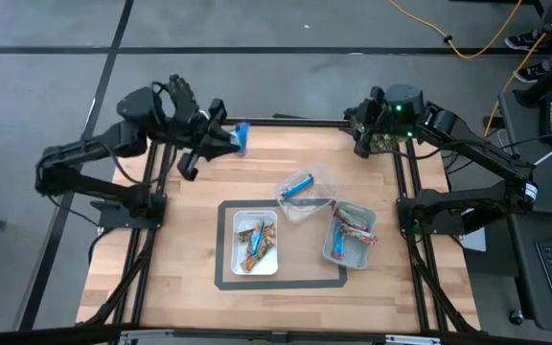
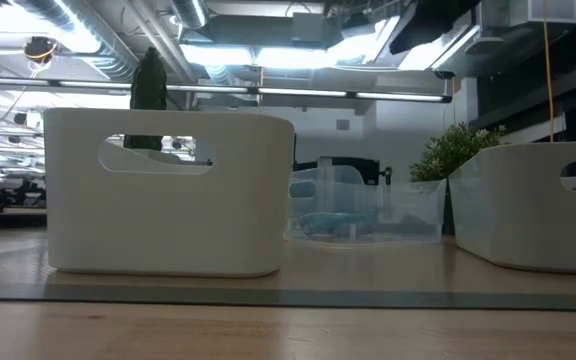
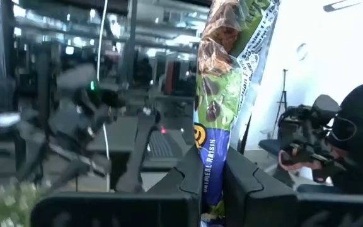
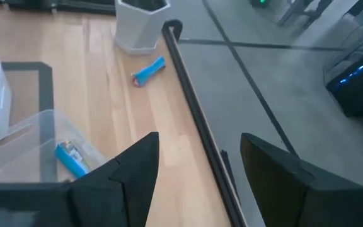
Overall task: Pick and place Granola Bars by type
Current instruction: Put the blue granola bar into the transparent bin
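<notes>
My left gripper point(image 3: 213, 183) is raised over the table's far left part point(image 1: 211, 142) and is shut on a brown-green granola bar point(image 3: 222, 82) with a blue band. A blue-red bar point(image 1: 241, 137) point(image 4: 149, 71) lies flat on the wood next to it, close to the far rail. My right gripper point(image 4: 197, 170) hangs open and empty over the far right edge point(image 1: 367, 134). A white tray point(image 1: 254, 240) holds gold-blue bars. A grey tray point(image 1: 348, 235) holds blue-red ones. A clear container point(image 1: 305, 192) holds one blue bar point(image 4: 71, 159). My left gripper pinches the bar between its two fingers at the blue-banded end point(image 3: 212, 157). The brown-green length point(image 3: 219, 57) sticks out past the fingertips, along the fingers. The bar is lifted clear of the table. The gripper points roughly level toward the table's right side.
The three containers stand in a row in the low view: white tray point(image 2: 168, 190), clear container point(image 2: 363, 205), second tray point(image 2: 538, 205). A black rail point(image 4: 194, 107) runs along the far edge. A dark mat outline point(image 1: 220, 278) frames the trays. A person in dark clothes point(image 3: 358, 132) is beyond the table.
</notes>
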Tool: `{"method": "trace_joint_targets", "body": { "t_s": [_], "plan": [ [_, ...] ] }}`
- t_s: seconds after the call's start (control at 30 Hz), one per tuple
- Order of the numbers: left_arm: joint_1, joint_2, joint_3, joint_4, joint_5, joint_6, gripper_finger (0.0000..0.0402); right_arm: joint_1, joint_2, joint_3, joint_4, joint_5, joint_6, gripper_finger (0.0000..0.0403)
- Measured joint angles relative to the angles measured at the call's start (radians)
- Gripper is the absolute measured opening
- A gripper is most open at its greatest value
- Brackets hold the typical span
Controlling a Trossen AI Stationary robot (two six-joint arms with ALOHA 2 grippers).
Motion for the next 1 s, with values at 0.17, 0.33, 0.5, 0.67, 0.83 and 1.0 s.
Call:
{"method": "trace_joint_targets", "body": {
  "t_s": [0.17,0.33,0.5,0.67,0.83,1.0],
  "plan": [
    [-0.045,0.065,-0.004,-0.018,-0.048,-0.037,0.0018,0.000,0.000,0.000,0.014,0.000,0.003,0.0224],
    [-0.087,0.229,0.052,0.109,0.015,-0.071,0.0018,0.000,0.000,0.000,0.014,0.001,0.025,0.0224],
    [-0.086,0.342,0.157,0.091,0.077,-0.087,0.0018,0.000,0.000,0.000,0.013,0.001,0.056,0.0224],
    [-0.054,0.387,0.172,-0.042,-0.024,-0.090,0.0018,0.000,0.000,0.000,0.011,0.001,0.051,0.0224],
    [-0.004,0.469,0.173,-0.310,-0.286,-0.084,0.0018,0.000,0.000,0.000,0.011,0.001,0.034,0.0224],
    [0.001,0.601,0.172,-0.485,-0.512,-0.027,0.0018,0.000,0.000,0.000,0.011,0.001,0.034,0.0224]
  ]
}}
